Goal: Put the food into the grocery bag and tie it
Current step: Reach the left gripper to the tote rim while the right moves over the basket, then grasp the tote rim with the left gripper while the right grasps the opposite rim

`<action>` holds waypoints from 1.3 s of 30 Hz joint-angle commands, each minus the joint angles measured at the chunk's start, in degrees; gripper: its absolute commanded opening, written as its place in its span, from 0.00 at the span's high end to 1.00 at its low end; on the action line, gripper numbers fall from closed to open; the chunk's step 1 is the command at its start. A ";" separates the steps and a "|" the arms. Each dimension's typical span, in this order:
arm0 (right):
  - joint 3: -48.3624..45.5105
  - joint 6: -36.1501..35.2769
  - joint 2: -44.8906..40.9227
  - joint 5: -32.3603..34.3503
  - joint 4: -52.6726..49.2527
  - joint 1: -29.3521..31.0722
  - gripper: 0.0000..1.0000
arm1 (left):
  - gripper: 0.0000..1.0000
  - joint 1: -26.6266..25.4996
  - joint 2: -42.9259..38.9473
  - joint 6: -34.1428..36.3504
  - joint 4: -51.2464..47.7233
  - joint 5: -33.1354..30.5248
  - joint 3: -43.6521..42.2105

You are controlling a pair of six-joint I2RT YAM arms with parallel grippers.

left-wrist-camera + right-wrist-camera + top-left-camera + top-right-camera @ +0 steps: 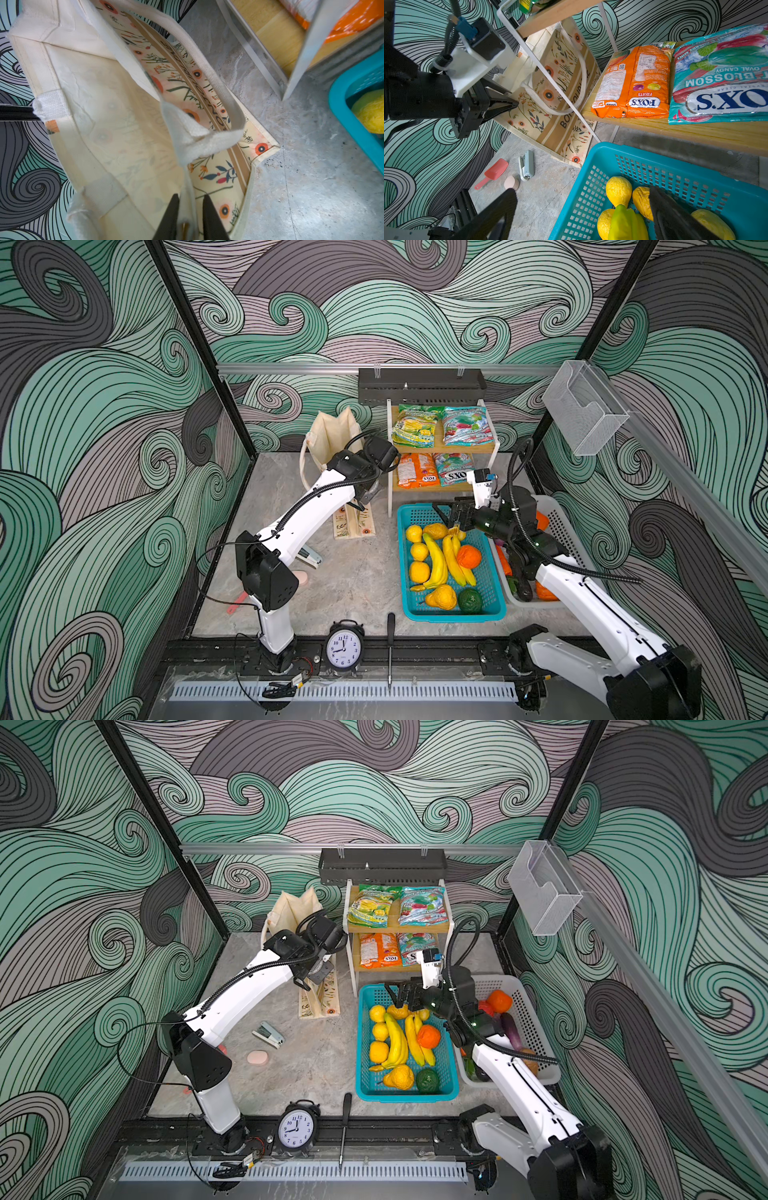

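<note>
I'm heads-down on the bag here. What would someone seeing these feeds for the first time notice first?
Probably the swirling green wave wallpaper all around, then the teal basket on the right of the table, heaped with bananas and other bright fruit. After that, the left gripper pinching the cream tote bag by its fabric at the back left, beside the shelf of glossy candy packets.

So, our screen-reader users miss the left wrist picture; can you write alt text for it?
Two black gripper fingers pinch the top edge of an open cream flowered bag on a grey marbled table. Beside it are a wooden shelf and the corner of a teal basket holding a yellow fruit.
</note>
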 commanded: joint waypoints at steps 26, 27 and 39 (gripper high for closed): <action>9.84 -1.41 9.58 -3.65 -2.57 9.57 0.02 | 0.85 -19.40 -15.54 -28.65 -25.84 4.76 -9.78; 9.85 -1.32 9.68 -3.53 -2.40 9.65 0.03 | 0.84 -19.95 -16.50 -28.09 -24.23 6.22 -10.96; 9.94 -0.40 10.73 -3.11 -2.07 9.88 0.02 | 0.47 -20.59 -20.02 -26.57 -16.83 9.90 -12.22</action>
